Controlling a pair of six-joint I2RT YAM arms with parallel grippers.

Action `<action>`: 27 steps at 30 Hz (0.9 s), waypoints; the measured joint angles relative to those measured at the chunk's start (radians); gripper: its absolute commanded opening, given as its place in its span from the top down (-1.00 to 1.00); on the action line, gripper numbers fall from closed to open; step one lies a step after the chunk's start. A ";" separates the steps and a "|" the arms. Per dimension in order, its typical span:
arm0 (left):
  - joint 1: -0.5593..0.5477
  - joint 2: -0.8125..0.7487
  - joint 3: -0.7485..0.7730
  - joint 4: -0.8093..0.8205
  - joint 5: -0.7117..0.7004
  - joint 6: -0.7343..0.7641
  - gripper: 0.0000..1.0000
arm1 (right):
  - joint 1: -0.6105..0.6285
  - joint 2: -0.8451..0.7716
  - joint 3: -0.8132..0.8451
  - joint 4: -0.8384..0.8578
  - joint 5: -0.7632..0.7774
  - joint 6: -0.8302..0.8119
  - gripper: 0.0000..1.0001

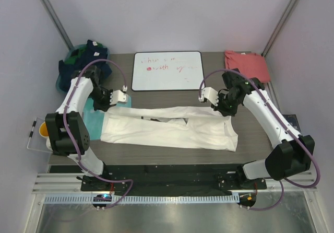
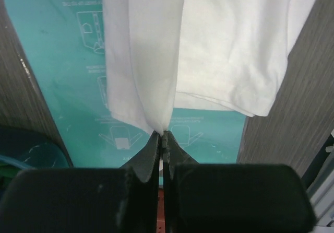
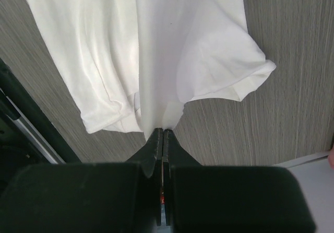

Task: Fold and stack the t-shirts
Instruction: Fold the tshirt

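The cream-white t-shirt (image 1: 172, 131) is lying as a long band across the middle of the overhead frame, its left end resting over the teal board (image 1: 95, 123). The salmon-red t-shirt (image 1: 246, 66) is sitting well apart at the upper right of the tabletop (image 1: 156, 154). The left pincer (image 2: 163, 135) is clamping a pinch of white cloth between closed fingers, and the right pincer (image 3: 162, 131) is gripping the opposite end the same way.

I am reading this as a lengthwise fold under way, with both arms holding the band's upper edge. To do it well, the two pincers should be travelling together at equal height, holding the cloth taut between them so the edge is landing straight on the lower one, and not dragging the band off the board.

The wrist views are showing what the overhead one is hiding: jaws pressed shut on thin folds of fabric, with a loose hemmed flap hanging to the right of each pinch. Only the overhead view is showing the shirt's whole span, the whiteboard (image 1: 167, 71) and a dark heap (image 1: 83, 58) at the upper left
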State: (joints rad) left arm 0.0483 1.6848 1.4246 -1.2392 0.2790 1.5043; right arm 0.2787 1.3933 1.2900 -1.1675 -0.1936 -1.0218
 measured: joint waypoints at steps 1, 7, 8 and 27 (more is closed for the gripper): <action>0.000 -0.002 -0.006 -0.014 0.000 0.013 0.95 | 0.004 -0.008 -0.007 -0.006 0.002 -0.009 0.98; -0.001 -0.002 -0.047 -0.050 -0.008 0.060 0.82 | 0.058 -0.021 -0.056 -0.033 0.008 -0.042 0.98; -0.001 -0.002 -0.055 -0.052 -0.010 0.068 0.82 | 0.071 -0.021 -0.067 -0.035 0.009 -0.044 0.97; -0.021 -0.001 -0.159 -0.020 -0.080 0.105 0.70 | 0.292 -0.001 -0.176 -0.064 0.016 -0.061 0.98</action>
State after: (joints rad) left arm 0.0273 1.6836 1.2652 -1.2591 0.1986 1.6096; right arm 0.5705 1.3926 1.1141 -1.2316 -0.1772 -1.0828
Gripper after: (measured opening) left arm 0.154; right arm 0.018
